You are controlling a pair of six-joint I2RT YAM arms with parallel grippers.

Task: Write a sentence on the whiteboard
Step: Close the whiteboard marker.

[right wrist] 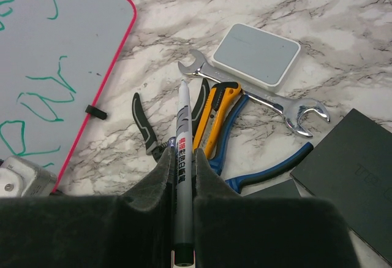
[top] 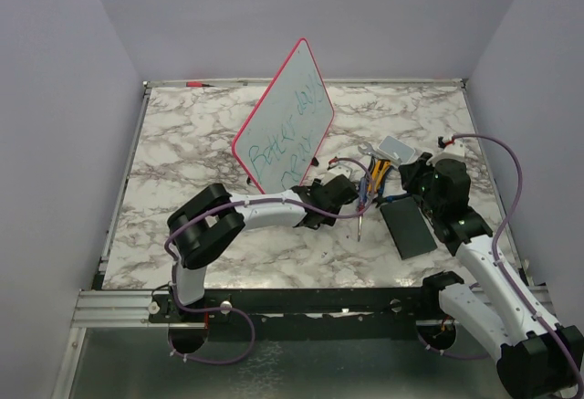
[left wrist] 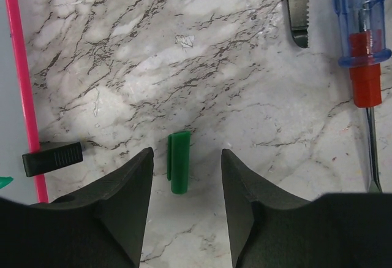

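The whiteboard (top: 283, 130) stands tilted on the marble table, red-pink rim around it, green handwriting on its face. In the right wrist view the whiteboard (right wrist: 49, 65) fills the upper left. My right gripper (right wrist: 182, 154) is shut on a grey marker (right wrist: 184, 127) that points away toward the tools; in the top view this gripper (top: 422, 178) is right of the board. My left gripper (left wrist: 187, 153) is open, low over the table, with a small green cap (left wrist: 179, 162) lying between its fingers, untouched. In the top view the left gripper (top: 342, 191) is by the board's lower right corner.
A tool pile lies between the grippers: wrench (right wrist: 269, 99), yellow knife (right wrist: 214, 118), blue pliers (right wrist: 269, 167), a blue-handled screwdriver (left wrist: 361, 29). A white box (right wrist: 256, 54) and a black pad (top: 408, 227) sit to the right. The board's black foot (left wrist: 52, 159) is left of my left fingers.
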